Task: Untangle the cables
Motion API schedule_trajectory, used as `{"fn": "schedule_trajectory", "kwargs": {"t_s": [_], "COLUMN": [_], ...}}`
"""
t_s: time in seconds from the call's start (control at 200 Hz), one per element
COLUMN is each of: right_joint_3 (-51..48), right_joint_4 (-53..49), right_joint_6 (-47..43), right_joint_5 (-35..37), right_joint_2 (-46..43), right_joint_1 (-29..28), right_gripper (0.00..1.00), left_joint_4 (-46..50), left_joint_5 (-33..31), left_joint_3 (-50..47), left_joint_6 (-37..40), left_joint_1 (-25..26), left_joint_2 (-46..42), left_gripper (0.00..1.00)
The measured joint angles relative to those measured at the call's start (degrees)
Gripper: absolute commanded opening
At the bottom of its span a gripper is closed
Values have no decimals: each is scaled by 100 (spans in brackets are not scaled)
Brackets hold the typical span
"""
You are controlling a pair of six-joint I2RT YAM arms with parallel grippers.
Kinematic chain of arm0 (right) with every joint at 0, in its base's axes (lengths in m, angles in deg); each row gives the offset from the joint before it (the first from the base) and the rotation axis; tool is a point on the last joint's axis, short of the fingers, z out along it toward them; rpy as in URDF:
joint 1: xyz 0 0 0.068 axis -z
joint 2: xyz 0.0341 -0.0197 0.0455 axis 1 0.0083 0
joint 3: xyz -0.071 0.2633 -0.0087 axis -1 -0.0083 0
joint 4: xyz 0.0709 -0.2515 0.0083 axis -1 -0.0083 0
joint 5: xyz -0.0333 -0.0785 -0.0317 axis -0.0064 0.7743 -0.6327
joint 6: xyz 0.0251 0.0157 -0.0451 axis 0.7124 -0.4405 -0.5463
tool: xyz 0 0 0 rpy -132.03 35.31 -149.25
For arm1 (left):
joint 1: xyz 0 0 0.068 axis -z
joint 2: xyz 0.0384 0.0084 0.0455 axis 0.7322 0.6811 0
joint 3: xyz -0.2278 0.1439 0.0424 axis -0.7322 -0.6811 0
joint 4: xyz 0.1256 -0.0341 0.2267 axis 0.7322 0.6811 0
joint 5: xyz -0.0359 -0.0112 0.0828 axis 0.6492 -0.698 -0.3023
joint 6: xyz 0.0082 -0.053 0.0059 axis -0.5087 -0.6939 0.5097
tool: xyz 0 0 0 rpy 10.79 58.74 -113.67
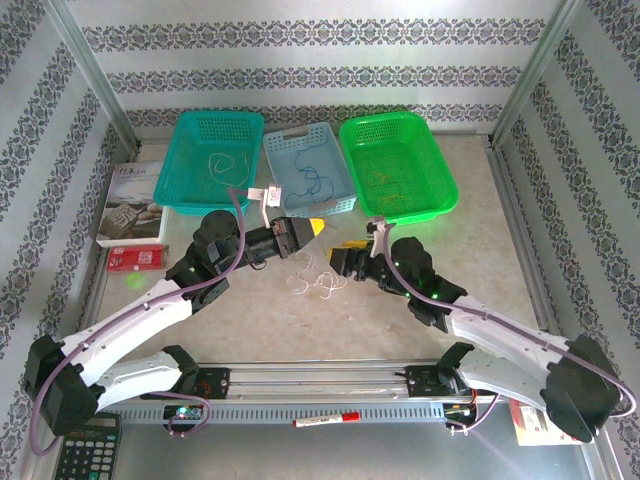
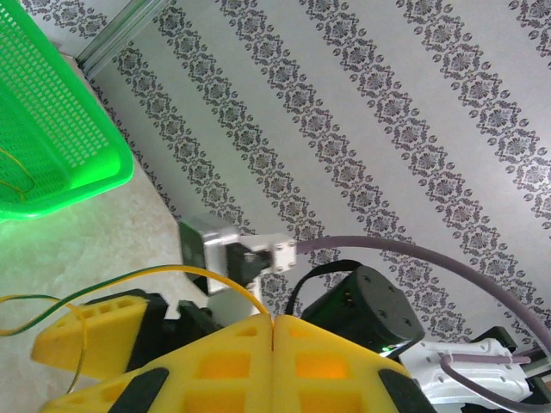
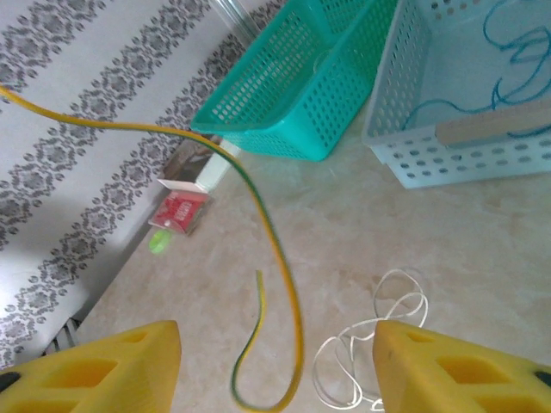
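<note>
My left gripper (image 2: 274,318) is shut on a yellow-green cable (image 2: 172,272), which leaves the closed fingertips and arcs left toward the right gripper's yellow finger (image 2: 86,334). In the right wrist view that yellow-green cable (image 3: 285,271) hangs in a loop between the fingers of my open right gripper (image 3: 275,348), touching neither pad. White cables (image 3: 379,340) lie curled on the table just below the right finger (image 3: 465,370). From above, the left gripper (image 1: 312,228) and right gripper (image 1: 346,254) face each other over the white cables (image 1: 318,281).
Three baskets stand in a row at the back: a teal basket (image 1: 215,150) holding a whitish wire, a light blue basket (image 1: 308,172) holding a blue wire (image 3: 516,52), and a green basket (image 1: 398,165). A book (image 1: 130,205) and a red packet (image 1: 140,258) lie at the left.
</note>
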Motion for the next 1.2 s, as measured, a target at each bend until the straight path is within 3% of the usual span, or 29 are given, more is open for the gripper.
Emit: {"fn": "schedule_trajectory", "kwargs": {"t_s": [0.16, 0.26, 0.475, 0.615, 0.719, 0.854, 0.954, 1.014, 1.199], "right_joint_3": [-2, -37, -173, 203, 828, 1714, 2339, 2732, 3939], "right_joint_4": [111, 118, -28, -302, -457, -533, -654, -765, -1132], "right_joint_6": [-50, 20, 157, 149, 125, 105, 90, 55, -48], "right_joint_5": [57, 72, 133, 96, 39, -44, -94, -98, -74], "right_joint_2": [393, 420, 177, 140, 439, 1178, 1838, 2251, 3357], "right_joint_1": [9, 197, 1349, 1722, 1989, 2474, 2809, 2966, 3270], "right_gripper": [0, 0, 0, 0, 0, 0, 0, 0, 0], "left_joint_4": [-13, -11, -17, -63, -221, -306, -295, -280, -48], "left_joint_5": [-31, -129, -503, -610, -610, -629, -649, -669, -780], "left_joint_3": [0, -7, -247, -415, -492, -527, -538, -542, -605], "left_joint_6": [2, 2, 0, -4, -9, -7, 55, 142, 308], "left_joint_1": [-28, -81, -330, -367, -398, -435, -437, -437, -442], "left_joint_2": [-2, -17, -306, -306, -219, -153, -153, -157, -264], "left_gripper": [0, 0, 0, 0, 18, 68, 91, 100, 100]}}
